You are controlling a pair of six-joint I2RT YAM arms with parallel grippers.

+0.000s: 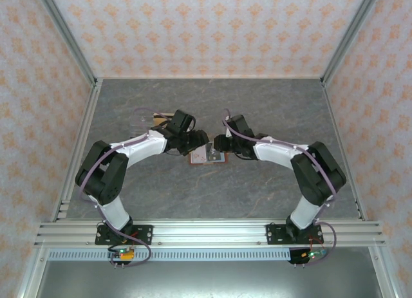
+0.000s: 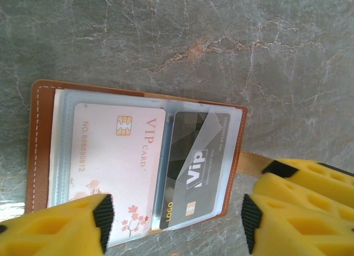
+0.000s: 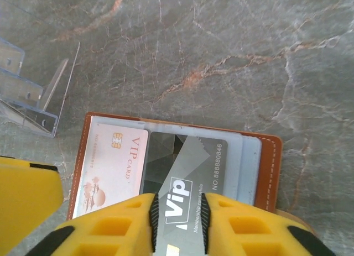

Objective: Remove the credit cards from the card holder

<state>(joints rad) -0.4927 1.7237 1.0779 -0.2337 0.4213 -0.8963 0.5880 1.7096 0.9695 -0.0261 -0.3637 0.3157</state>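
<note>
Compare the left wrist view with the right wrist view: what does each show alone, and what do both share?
Left wrist alone: the left fingers, wide apart at the near end of the card holder, and the grey Vip card uncovered. Right wrist alone: a clear plastic stand on the table, and the right fingers, close together over that grey card. Both: the open holder holding a pink VIP card and the grey one.

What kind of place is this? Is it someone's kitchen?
Probably a robot test booth, not a home. White-and-black robot arms, left and right, are bolted to a silver metal rail, and flat panels of orange-patterned wallpaper box in one grey marble-look tabletop.
</note>
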